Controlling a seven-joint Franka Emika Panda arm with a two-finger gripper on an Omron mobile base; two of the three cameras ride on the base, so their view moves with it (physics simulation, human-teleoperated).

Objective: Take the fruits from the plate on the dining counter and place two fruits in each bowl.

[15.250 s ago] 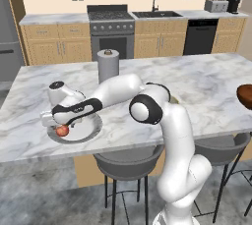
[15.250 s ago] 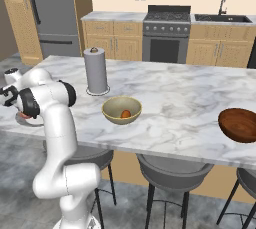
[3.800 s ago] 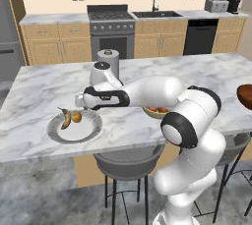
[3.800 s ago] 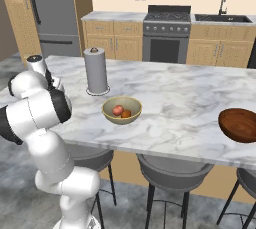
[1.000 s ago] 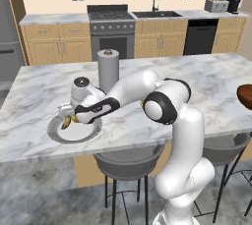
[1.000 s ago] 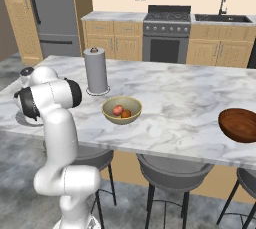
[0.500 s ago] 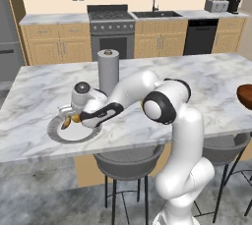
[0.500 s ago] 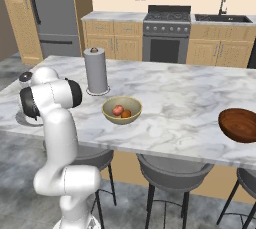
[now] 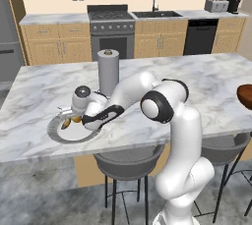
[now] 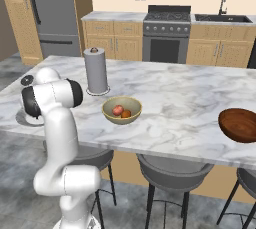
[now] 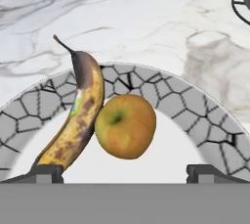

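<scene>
1. In the left base view, I see my arm reach far out to the left end of the dining counter. My gripper sits low over the plate, close to the counter's front edge. I can just make out the banana and a round fruit beside it on the plate. A paper towel roll stands upright behind the arm, nearer the middle of the counter. The dark reddish-brown bowl pokes in at the right end of the counter.

2. In the right base view, the tan bowl sits near the front edge of the counter, well apart from the plate. It holds the red fruit and the orange fruit, touching each other. The dark reddish-brown bowl sits far off at the right end. The arm's elbow hides the hand here.

3. In the hand view, I look straight at the plate with its crackled grey rim. The banana, with its dark tip, leans against the yellow-green fruit; they touch. My two finger tips stand wide apart, one on each side of the round fruit, the left one over the banana's lower end. The jaws are fully spread and hold nothing.
</scene>
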